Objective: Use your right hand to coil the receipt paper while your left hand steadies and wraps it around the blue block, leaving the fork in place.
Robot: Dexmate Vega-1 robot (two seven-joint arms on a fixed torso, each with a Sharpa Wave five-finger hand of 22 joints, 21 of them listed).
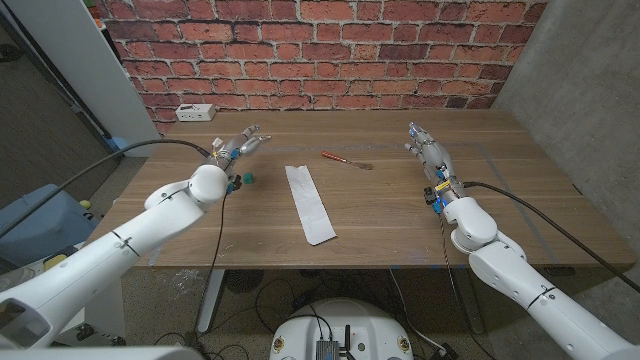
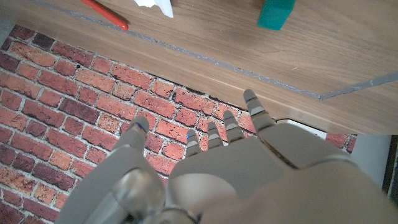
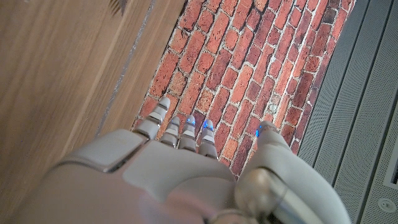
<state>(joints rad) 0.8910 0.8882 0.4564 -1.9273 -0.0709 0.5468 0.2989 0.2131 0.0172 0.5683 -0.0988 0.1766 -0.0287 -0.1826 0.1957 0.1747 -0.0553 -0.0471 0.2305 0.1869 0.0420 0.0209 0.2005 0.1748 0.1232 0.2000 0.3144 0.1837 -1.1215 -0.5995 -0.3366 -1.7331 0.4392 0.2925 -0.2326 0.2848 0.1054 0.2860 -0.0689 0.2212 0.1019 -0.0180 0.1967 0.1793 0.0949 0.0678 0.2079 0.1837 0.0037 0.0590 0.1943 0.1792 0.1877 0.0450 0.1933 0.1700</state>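
Flanking receipt paper (image 1: 309,203) (uncoiled): fork (image 1: 346,159), blue block (image 1: 246,179)

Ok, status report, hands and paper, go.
Left hand open, right hand open, both clear. Receipt paper flat, uncoiled. Blue block near left hand. Fork beyond the paper, nothing blocking.

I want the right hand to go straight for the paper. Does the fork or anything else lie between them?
Not squarely. The fork lies between the right hand and the paper's far end, so a reach there would cross it. The bare table toward the paper's middle and near end looks open.
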